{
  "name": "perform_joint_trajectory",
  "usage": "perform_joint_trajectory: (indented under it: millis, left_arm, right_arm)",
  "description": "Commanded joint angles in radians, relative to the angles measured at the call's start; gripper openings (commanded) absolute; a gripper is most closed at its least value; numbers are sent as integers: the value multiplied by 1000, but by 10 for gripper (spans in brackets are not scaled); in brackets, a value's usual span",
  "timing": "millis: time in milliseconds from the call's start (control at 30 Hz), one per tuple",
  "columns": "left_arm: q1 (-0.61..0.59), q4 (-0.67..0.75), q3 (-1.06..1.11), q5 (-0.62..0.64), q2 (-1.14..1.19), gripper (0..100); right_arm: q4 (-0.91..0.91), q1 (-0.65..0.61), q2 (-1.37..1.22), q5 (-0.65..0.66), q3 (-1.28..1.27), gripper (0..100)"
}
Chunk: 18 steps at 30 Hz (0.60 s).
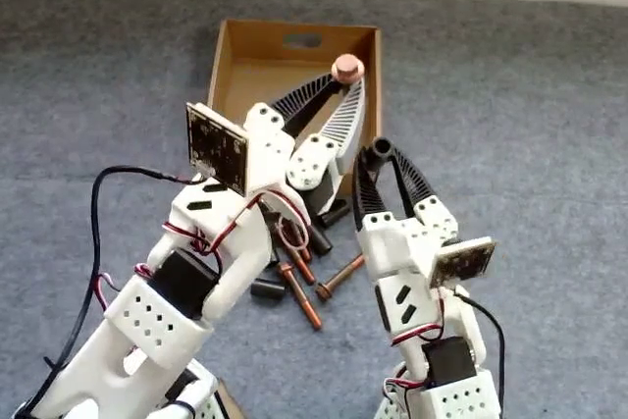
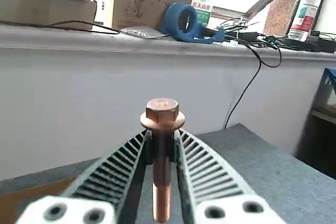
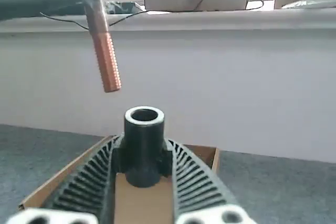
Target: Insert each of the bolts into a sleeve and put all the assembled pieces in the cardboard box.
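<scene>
Bolt (image 2: 161, 166) fast in the left gripper (image 2: 163, 139), black sleeve (image 3: 144, 129) fast in the right gripper (image 3: 144, 153).

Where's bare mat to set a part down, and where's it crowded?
Bare mat right of the cardboard box, and left of it. Crowded between the left arm and right arm: loose bolts and sleeves lie together.

upright copper bolt (image 2: 161, 153) near black sleeve (image 3: 143, 145)

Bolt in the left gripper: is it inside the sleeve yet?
Out. The bolt hangs clear of the sleeve, its tip outside the opening.
</scene>
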<state>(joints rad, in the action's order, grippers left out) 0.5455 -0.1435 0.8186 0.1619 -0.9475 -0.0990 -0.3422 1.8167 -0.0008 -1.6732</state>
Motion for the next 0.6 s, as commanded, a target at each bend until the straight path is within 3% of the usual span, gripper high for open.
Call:
perform_joint_trajectory:
  millis: [0,233,433,567]
  left_arm:
    - [13,25,-41,2,-28,8]
    - [105,25,-36,0,-24,8]
    - [105,26,-44,-2,-24,8]
    - [113,26,-44,-126,-24,8]
  right_arm:
    - [-5,-5,10,-11,-125,6]
    - [-5,-2,10,-11,-125,6]
    - [-5,-2,10,-11,-125,6]
    - [-7,-2,10,-11,-125,6]
